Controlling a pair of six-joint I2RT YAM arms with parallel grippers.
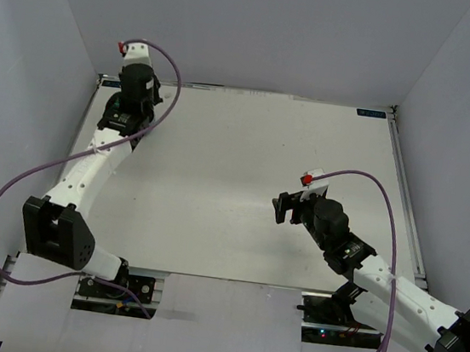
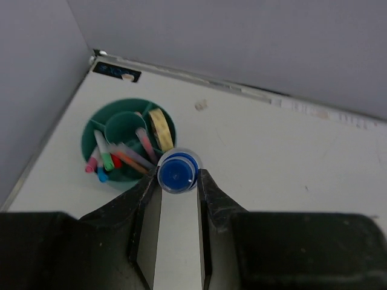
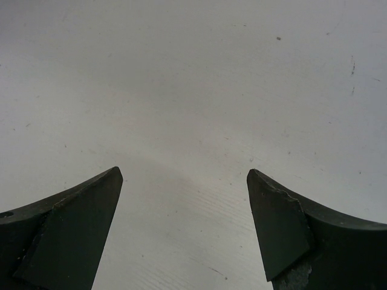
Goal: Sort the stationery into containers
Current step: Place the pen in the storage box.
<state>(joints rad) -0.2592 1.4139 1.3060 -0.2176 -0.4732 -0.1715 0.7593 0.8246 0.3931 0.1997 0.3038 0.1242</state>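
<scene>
Now left gripper (image 2: 175, 179) pinches blue-capped bottle (image 2: 176, 171) near round teal organizer (image 2: 88, 132); right gripper (image 3: 184, 181) splayed.

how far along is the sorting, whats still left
Done: the markers and tape roll sit in the teal organizer. In hand: the left hand grips the blue-capped bottle by the organizer's near rim. Left: dropping that bottle in, and perhaps the small pale bit on the table beyond, too small to identify. The right hand is open, holding nothing.

White table (image 1: 234, 184) boxed in by plain grey walls (image 1: 262, 25)
</scene>
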